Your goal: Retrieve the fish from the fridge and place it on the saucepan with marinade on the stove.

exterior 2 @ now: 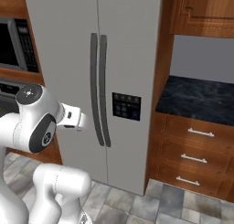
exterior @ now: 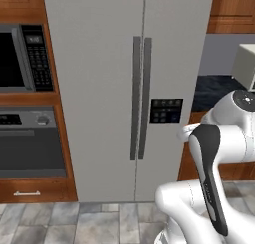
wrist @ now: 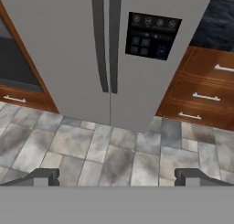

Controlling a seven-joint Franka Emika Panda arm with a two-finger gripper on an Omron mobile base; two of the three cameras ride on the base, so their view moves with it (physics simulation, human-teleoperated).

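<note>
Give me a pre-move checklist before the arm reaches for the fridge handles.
1. Fridge doors: both shut, so nothing is retrieved yet. Not ok.
2. Handles: the two dark vertical bars meet at the centre seam, unobstructed. Ok.
3. Gripper: jaws wide open, nothing between them. Ok.
4. Gripper contact: it hangs over the floor tiles, short of the handles. Not ok.
5. Fish: behind the closed doors. Cannot tell.
6. Dispenser panel: right of the handles, away from the grasp spot. Ok.

The fridge (exterior: 124,88) stands in the middle with both doors shut. The microwave (exterior: 22,56) sits above the oven (exterior: 30,141) on its left. Drawers (exterior 2: 194,159) under a counter (exterior 2: 201,97) are on its right.
</note>
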